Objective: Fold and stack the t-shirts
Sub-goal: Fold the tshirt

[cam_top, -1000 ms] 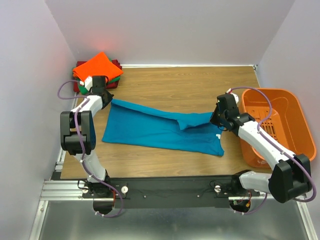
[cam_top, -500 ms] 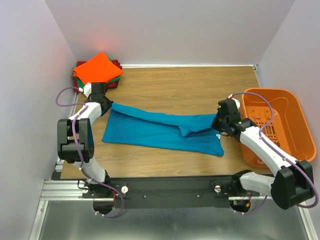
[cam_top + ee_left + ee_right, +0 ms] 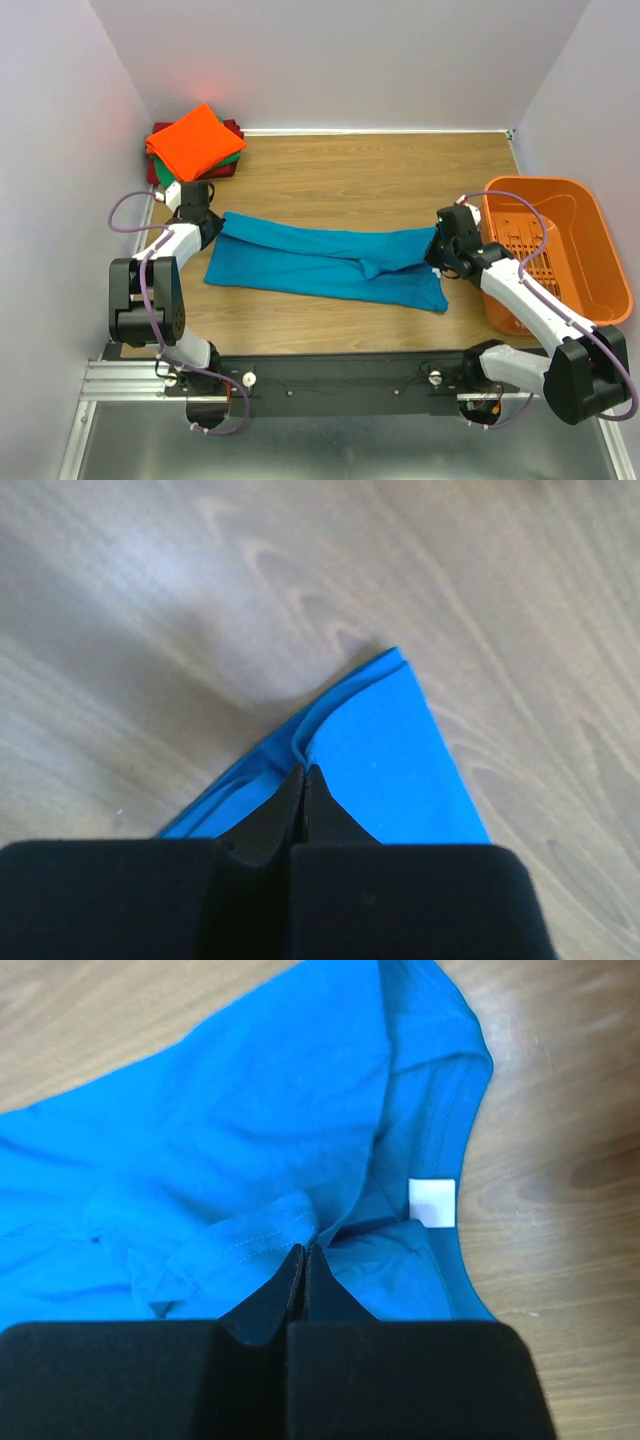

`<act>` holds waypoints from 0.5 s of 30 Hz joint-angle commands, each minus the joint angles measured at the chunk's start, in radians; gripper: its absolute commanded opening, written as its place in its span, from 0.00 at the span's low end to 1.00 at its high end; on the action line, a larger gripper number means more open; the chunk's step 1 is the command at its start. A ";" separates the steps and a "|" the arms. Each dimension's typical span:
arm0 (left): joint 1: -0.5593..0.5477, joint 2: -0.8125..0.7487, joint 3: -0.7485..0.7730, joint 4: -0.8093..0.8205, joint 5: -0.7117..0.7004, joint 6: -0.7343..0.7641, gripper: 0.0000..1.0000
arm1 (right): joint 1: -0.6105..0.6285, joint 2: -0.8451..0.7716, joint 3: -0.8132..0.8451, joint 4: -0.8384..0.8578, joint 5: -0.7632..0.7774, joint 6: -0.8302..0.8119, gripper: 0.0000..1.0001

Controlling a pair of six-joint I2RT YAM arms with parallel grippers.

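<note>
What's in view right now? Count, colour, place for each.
teal-blue t-shirt: 1, teal-blue, laid lengthwise across the middle of the table
folded t-shirts: 3, orange on top of green and dark red, stacked at the far-left corner
basket: 1, orange, slotted, right edge of the table
table: 1, wood-grain, under everything
left gripper: 1, black, shut on the shirt's left corner
right gripper: 1, black, shut on the shirt by the collar

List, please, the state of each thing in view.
Blue shirt, folded lengthwise, pinched at both ends.
Left tool, shut on the shirt's corner.
Right tool, shut on its collar end.
Folded shirts, stacked, orange on top.
Basket, upright, nothing visible inside.
</note>
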 commanded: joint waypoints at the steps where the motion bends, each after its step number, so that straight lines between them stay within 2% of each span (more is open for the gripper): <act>1: 0.007 -0.047 -0.052 0.041 -0.032 -0.010 0.00 | -0.001 -0.025 -0.044 -0.038 0.008 0.001 0.01; 4: 0.007 -0.071 -0.082 0.062 -0.027 -0.013 0.02 | -0.001 -0.037 -0.064 -0.038 0.008 -0.004 0.15; 5: 0.007 -0.077 -0.089 0.068 -0.027 -0.015 0.13 | -0.001 -0.042 -0.066 -0.038 0.002 -0.007 0.23; 6: 0.006 -0.099 -0.101 0.073 -0.023 -0.015 0.22 | -0.001 -0.045 -0.066 -0.038 -0.001 -0.008 0.38; 7: 0.007 -0.110 -0.107 0.079 -0.017 -0.012 0.30 | -0.001 -0.056 -0.060 -0.038 -0.004 -0.010 0.46; 8: 0.007 -0.122 -0.116 0.085 -0.015 -0.008 0.44 | -0.001 -0.059 -0.053 -0.038 -0.009 -0.014 0.53; 9: 0.007 -0.148 -0.119 0.090 -0.006 0.004 0.48 | 0.000 -0.059 -0.047 -0.038 -0.014 -0.020 0.60; 12: 0.006 -0.203 -0.124 0.107 0.006 0.036 0.55 | 0.020 -0.032 0.000 -0.035 -0.018 -0.045 0.63; 15: -0.009 -0.234 -0.127 0.116 0.034 0.060 0.55 | 0.063 0.040 0.028 -0.021 0.018 -0.040 0.62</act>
